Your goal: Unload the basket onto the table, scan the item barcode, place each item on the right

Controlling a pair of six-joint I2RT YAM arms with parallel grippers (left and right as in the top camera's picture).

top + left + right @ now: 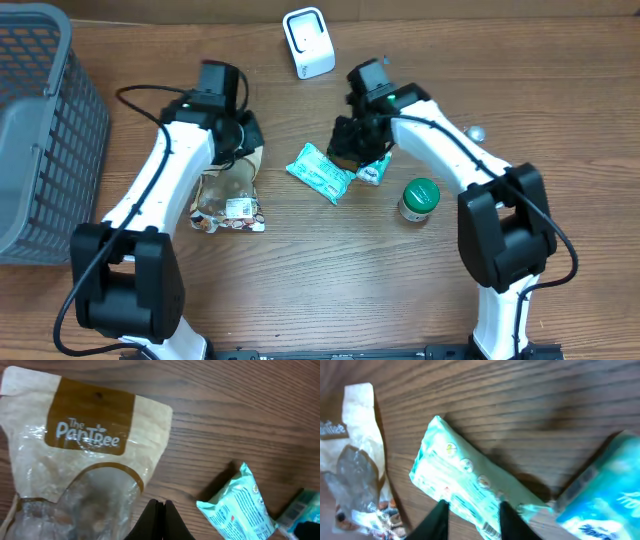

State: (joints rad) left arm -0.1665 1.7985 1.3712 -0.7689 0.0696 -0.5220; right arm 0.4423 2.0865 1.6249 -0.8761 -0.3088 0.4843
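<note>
Straddling the teal packet [465, 477] — right gripper [472, 510] over it.

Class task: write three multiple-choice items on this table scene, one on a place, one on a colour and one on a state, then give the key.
1. In the overhead view, where does the white scanner stand?
A. top centre
B. bottom left
C. bottom right

2. What colour is the lid of the jar?
A. red
B. green
C. yellow

3. How is the left claw?
A. wide open
B. clamped on the jar
C. shut, empty

Key:
1 A, it shows in the picture's upper middle.
2 B, the round top shows green from above.
3 C, in the left wrist view its fingers meet with nothing between them.
</note>
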